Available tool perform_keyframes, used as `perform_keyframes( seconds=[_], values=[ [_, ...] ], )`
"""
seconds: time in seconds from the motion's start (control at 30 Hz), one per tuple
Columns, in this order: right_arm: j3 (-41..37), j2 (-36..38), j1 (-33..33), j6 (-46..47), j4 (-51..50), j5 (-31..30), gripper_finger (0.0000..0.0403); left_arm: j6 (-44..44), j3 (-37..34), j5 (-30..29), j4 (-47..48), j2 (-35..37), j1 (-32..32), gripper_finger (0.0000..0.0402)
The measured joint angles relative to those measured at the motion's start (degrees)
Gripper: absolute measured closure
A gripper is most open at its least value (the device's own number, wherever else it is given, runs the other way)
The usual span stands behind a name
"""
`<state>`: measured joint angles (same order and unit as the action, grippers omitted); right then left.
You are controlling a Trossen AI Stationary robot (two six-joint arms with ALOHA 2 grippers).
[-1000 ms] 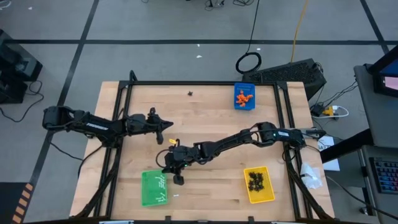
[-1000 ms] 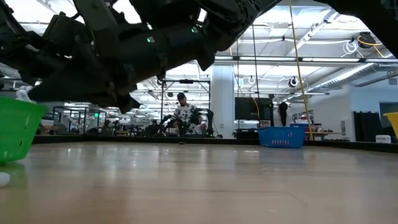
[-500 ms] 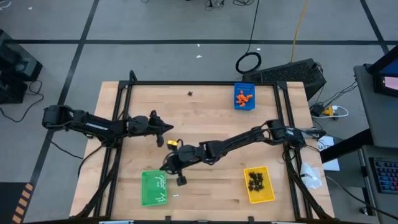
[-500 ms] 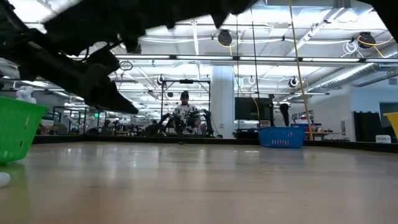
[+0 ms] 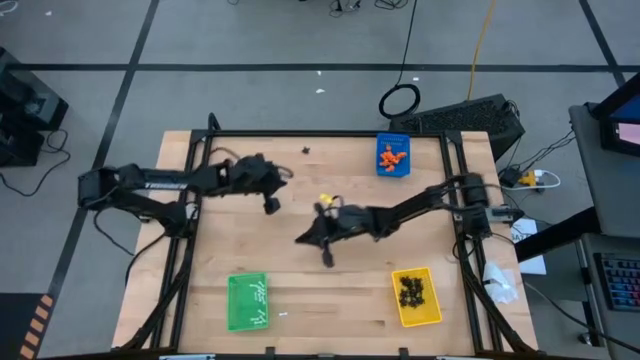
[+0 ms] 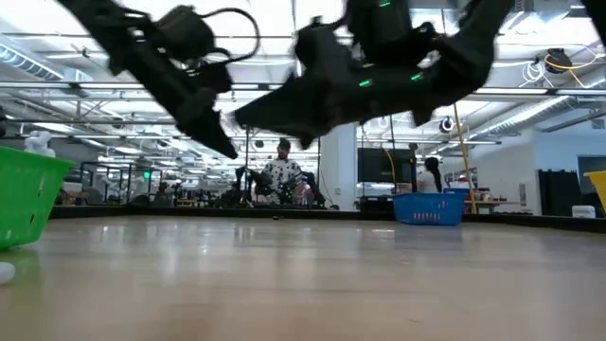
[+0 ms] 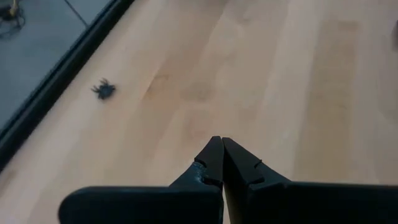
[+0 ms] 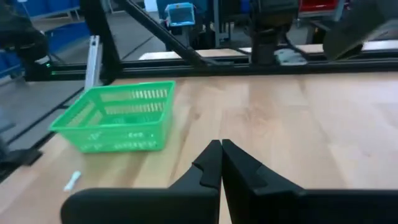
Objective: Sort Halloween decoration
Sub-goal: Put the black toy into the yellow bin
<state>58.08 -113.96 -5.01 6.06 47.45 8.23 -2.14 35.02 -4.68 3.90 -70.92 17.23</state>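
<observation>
right tool [image 5: 327, 257] left green tray [image 5: 247, 301] | spider [image 7: 103, 89] near edge

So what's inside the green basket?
From above, the green basket holds little white bone-like sticks. In the right wrist view they only show faintly through its mesh wall, so an exact count isn't possible. One more white stick lies outside on the table.
</observation>
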Motion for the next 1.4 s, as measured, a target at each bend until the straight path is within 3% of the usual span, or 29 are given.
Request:
perform_keyframes(
  seconds=[0.3,0.57,0.77,0.93,1.07,1.4],
  values=[
    [-19.8,26.4,3.7,-4.1,-5.5,-9.4,0.0403,-4.7,21.9,7.6,16.3,-17.6,9.3,0.0402],
    [-26.6,41.4,4.2,-7.0,-8.8,-13.1,0.0403,-4.7,41.4,16.6,26.5,-33.4,15.6,0.0402],
    [-27.2,43.4,4.1,-7.4,-11.3,-13.0,0.0403,-4.3,55.9,18.4,36.7,-45.4,18.3,0.0402],
    [-27.2,43.4,4.0,-8.3,-12.3,-12.9,0.0403,-3.7,64.7,12.6,40.1,-52.9,19.0,0.0386],
    [-27.2,43.4,4.0,-8.3,-12.8,-12.9,0.0403,-1.2,67.8,10.3,40.1,-55.9,19.6,0.0344],
    [-27.2,43.4,4.0,-8.5,-13.4,-12.9,0.0403,3.3,67.9,4.1,40.2,-56.8,20.2,0.0243]
  ],
)
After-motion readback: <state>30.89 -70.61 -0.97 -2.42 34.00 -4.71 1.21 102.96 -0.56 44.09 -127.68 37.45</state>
